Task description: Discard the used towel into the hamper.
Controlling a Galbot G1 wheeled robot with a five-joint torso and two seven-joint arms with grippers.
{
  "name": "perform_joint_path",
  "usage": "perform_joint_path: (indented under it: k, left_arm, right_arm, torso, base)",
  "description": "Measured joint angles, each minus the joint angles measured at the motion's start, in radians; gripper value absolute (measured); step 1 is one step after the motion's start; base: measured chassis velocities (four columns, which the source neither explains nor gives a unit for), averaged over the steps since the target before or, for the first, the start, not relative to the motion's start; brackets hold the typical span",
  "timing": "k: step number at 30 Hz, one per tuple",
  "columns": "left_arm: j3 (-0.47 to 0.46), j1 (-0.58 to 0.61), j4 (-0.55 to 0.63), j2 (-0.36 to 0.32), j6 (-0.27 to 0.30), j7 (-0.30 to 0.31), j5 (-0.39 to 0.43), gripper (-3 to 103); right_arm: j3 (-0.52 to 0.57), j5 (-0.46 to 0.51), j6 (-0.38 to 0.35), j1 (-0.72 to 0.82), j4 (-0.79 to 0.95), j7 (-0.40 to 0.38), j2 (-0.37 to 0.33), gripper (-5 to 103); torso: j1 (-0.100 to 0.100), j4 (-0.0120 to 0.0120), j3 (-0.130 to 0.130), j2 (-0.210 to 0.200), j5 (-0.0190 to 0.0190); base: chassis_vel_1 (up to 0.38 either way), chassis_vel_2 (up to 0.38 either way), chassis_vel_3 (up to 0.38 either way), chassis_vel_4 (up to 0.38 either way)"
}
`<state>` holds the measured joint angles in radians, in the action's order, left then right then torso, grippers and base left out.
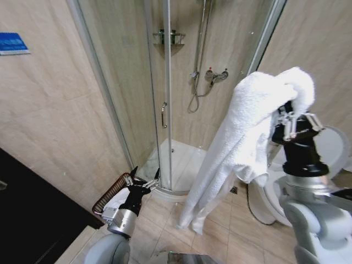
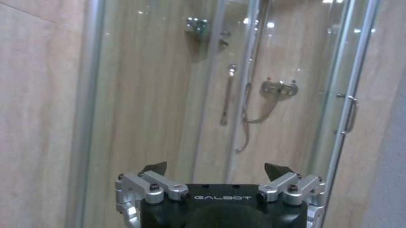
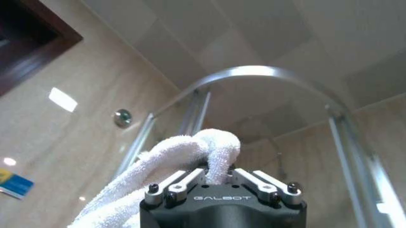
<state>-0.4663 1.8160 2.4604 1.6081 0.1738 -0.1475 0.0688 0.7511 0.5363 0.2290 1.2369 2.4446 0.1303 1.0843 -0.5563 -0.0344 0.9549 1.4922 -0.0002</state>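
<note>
So starting on the left, the hamper [image 1: 111, 193] sits on the floor tiles against the beige wall, just beside the curved glass shower stall [image 1: 137, 93], and something white seems to be lying in it already, though I can't tell what. The left gripper [image 1: 142, 180] hovers well above the hamper, fingers spread wide with nothing between them; the left wrist view shows the same thing, both fingertips [image 2: 155, 168] well apart and pointing at the shower door. My guess is that arm is just parked out of the way, since it has nothing to do with the carrying. Moving across, the white towel [image 1: 237, 140] hangs in one long drape down the middle of the scene, its lower end trailing near the floor tiles [image 1: 217, 225] in front of the shower base. It's held way up high, probably so the bulk of it clears the ground and can be swung over the hamper's opening. On the right, the right gripper [image 1: 290, 118] is raised and pointing upward, clamped tight on a bunched fold at the top of the towel; the right wrist view shows the terry cloth pinched between the closed fingers [image 3: 185, 179]. The towel is still well apart from the hamper, so the drop isn't done yet.
</note>
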Motion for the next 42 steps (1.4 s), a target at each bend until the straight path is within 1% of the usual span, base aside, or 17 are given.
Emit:
perform_joint_path:
  k: [5, 11, 20, 24, 26, 29, 31, 37, 38, 42]
  left_arm:
    - [0.0, 0.0, 0.0, 0.0, 0.0, 0.0, 0.0, 100]
    - [0.0, 0.0, 0.0, 0.0, 0.0, 0.0, 0.0, 100]
    - [0.0, 0.0, 0.0, 0.0, 0.0, 0.0, 0.0, 100]
    - [0.0, 0.0, 0.0, 0.0, 0.0, 0.0, 0.0, 100]
    - [0.0, 0.0, 0.0, 0.0, 0.0, 0.0, 0.0, 100]
    - [0.0, 0.0, 0.0, 0.0, 0.0, 0.0, 0.0, 100]
    - [0.0, 0.0, 0.0, 0.0, 0.0, 0.0, 0.0, 100]
    - [0.0, 0.0, 0.0, 0.0, 0.0, 0.0, 0.0, 100]
    - [0.0, 0.0, 0.0, 0.0, 0.0, 0.0, 0.0, 100]
    - [0.0, 0.0, 0.0, 0.0, 0.0, 0.0, 0.0, 100]
  right_arm:
    - [-0.028, 0.018, -0.009, -0.057, -0.017, -0.008, -0.03, 7]
    - [-0.054, 0.035, -0.015, -0.1, -0.029, -0.019, -0.05, 7]
    - [-0.031, 0.062, -0.026, -0.111, -0.021, -0.035, -0.056, 7]
    - [-0.018, 0.085, -0.026, -0.139, -0.022, -0.029, -0.075, 7]
    - [-0.015, 0.103, -0.028, -0.162, -0.024, -0.032, -0.091, 7]
    - [-0.012, 0.116, -0.029, -0.182, -0.032, -0.034, -0.111, 7]
    - [-0.011, 0.124, -0.031, -0.193, -0.039, -0.034, -0.12, 7]
    - [-0.024, 0.148, -0.031, -0.256, -0.069, -0.057, -0.137, 7]
    - [-0.031, 0.149, -0.031, -0.274, -0.079, -0.062, -0.141, 7]
    - [-0.048, 0.155, -0.033, -0.311, -0.099, -0.067, -0.149, 7]
  torso:
    - [0.005, 0.0001, -0.005, -0.01, 0.0001]
    - [0.011, 0.0001, -0.013, -0.025, 0.0004]
    - [0.02, 0.0002, -0.023, -0.043, 0.0004]
    - [0.025, 0.0, -0.028, -0.052, 0.0]
    - [0.027, 0.0, -0.032, -0.059, 0.0005]
    - [0.03, 0.0, -0.035, -0.065, 0.0]
    - [0.032, 0.0001, -0.036, -0.068, 0.0004]
    - [0.037, 0.0001, -0.043, -0.08, 0.0006]
    - [0.039, 0.0001, -0.045, -0.084, 0.0]
    - [0.043, 0.0, -0.049, -0.092, 0.0007]
  base:
    - [0.089, 0.076, 0.055, 0.059]
    - [0.075, 0.08, 0.088, 0.08]
    - [0.113, 0.118, 0.108, 0.117]
    - [0.146, 0.127, 0.114, 0.135]
    - [0.138, 0.139, 0.116, 0.137]
    - [0.141, 0.105, 0.128, 0.136]
    - [0.115, 0.114, 0.141, 0.127]
    - [0.118, 0.112, 0.121, 0.124]
    - [0.123, 0.132, 0.127, 0.127]
    - [0.139, 0.133, 0.119, 0.118]
